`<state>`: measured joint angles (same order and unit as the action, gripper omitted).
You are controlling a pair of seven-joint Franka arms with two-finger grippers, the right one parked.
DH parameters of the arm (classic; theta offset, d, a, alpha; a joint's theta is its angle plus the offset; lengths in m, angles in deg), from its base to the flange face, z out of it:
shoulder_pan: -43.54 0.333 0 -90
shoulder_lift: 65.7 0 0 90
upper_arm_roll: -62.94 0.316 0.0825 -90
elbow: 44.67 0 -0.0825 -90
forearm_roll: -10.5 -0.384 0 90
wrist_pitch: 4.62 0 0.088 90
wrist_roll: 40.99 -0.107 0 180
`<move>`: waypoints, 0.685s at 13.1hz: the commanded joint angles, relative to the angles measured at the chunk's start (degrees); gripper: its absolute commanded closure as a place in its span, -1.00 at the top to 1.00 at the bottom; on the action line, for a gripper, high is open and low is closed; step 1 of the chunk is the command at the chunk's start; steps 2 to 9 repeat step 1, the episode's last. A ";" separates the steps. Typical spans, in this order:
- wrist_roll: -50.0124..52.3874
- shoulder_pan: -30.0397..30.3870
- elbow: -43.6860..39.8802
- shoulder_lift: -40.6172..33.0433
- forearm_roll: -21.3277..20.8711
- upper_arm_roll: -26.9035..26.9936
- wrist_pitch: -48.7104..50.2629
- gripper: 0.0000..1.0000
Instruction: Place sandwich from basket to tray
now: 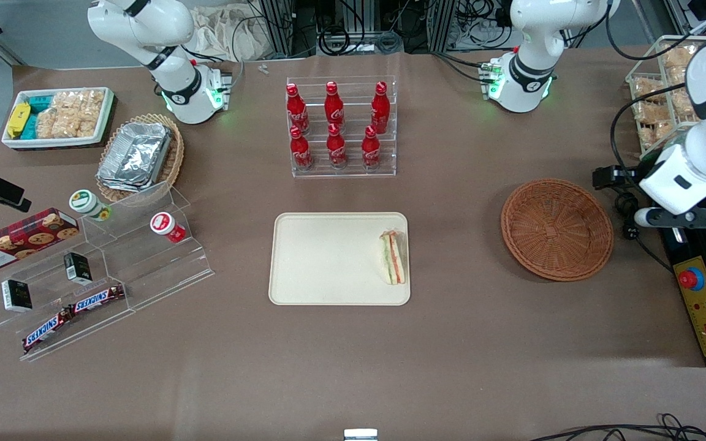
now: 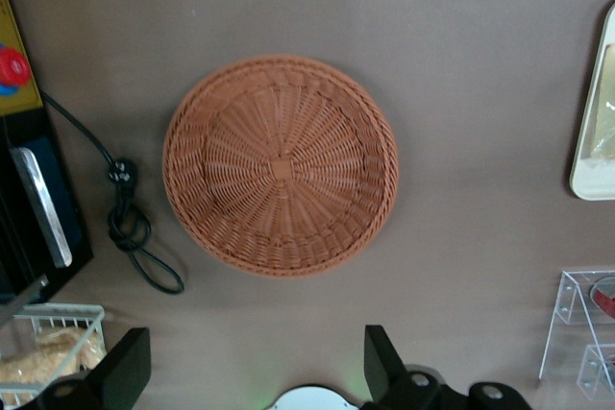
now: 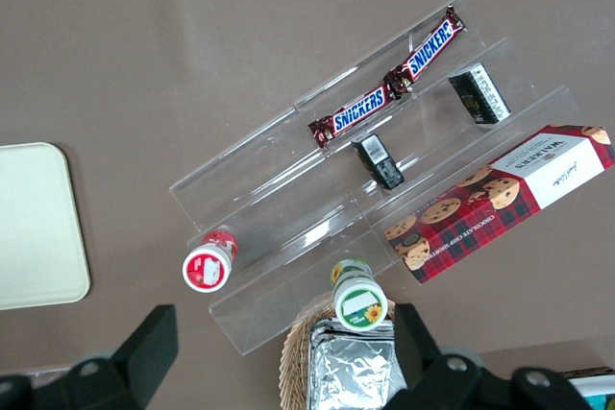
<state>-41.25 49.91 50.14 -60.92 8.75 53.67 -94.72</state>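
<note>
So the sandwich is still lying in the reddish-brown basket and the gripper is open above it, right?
Not quite. The front view shows the sandwich lying on the tray; the basket is empty. The gripper is indeed open above the basket.

Front view looking steeply down over the whole table [image 1: 353, 367]. Left wrist view straight down from high above the basket [image 2: 281, 165], shared with front; end effector [image 2: 258, 367] open at frame edge.

Wrapped sandwich resting on a tray, wicker basket empty.

A small triangular wedge sandwich in clear wrap [image 1: 393, 257], pale bread with orange and green filling, lies on the flat cream-beige rectangular plastic tray [image 1: 328, 260], at the edge nearest the round reddish-brown woven wicker basket [image 1: 556, 228], which sits apart from it.
</note>
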 commanded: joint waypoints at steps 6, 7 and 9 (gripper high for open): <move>-0.09 -0.57 -10.14 7.33 0.26 -0.84 1.33 1.00; -0.09 -0.57 -10.14 7.33 0.26 -0.84 1.33 1.00; -0.09 -0.57 -10.14 7.33 0.26 -0.84 1.33 1.00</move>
